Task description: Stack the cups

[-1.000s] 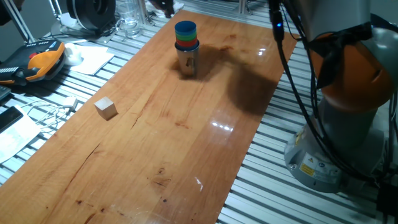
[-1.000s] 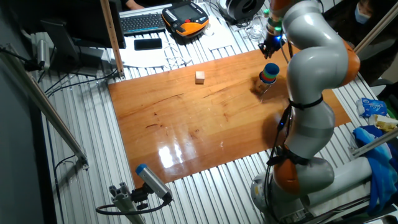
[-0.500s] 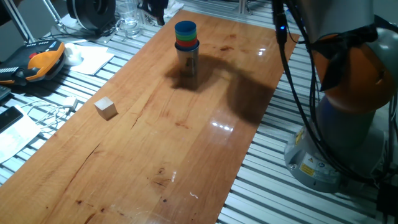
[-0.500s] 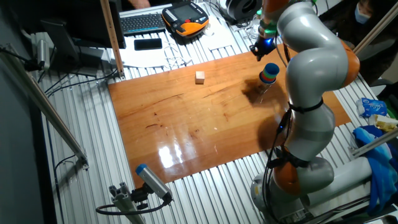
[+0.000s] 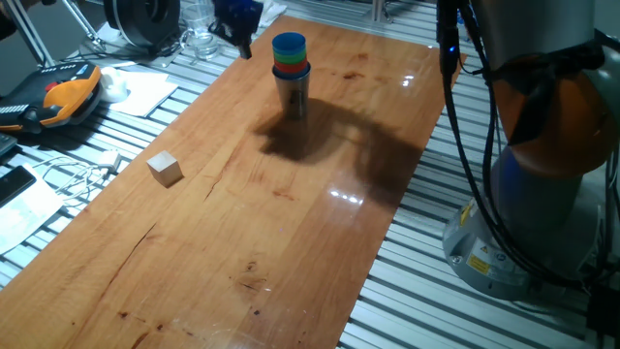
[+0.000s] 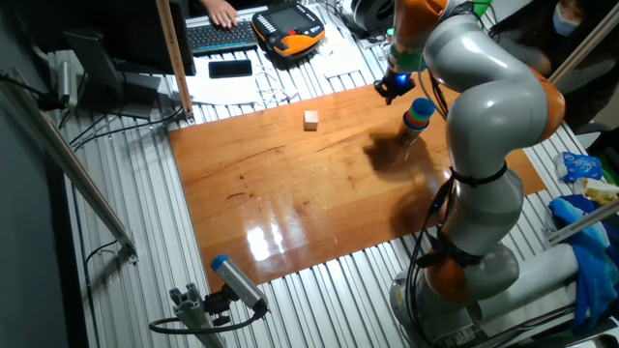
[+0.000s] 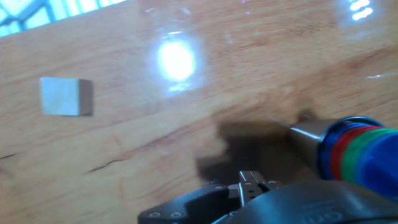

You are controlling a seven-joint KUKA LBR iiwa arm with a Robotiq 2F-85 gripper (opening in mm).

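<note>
**Gripper has moved along the table toward the wooden cube's side**

Since a second ago your gripper has travelled away from the cups, along the table's clutter-side edge toward the wooden cube's end, and its shadow on the wood has spread down from the stack. You can see it in the other fixed view too, where the gripper now hangs beside the stack rather than over it, on the side nearer the wooden cube.

The cups are nested in one upright column near the far end of the table: a steel cup at the bottom, then red, green and blue rims, with blue on top. Nothing touches the column. In the hand view the stack sits at the right edge, seen from obliquely above, steel base pointing left and coloured bands to the right.

The wooden cube rests alone on the wood, well apart from the stack; the hand view shows it at upper left.

You hold nothing. Whether the fingers are spread or closed I cannot tell: only dark housing shows at the bottom of the hand view, and both fixed views show a small dark shape.
</note>
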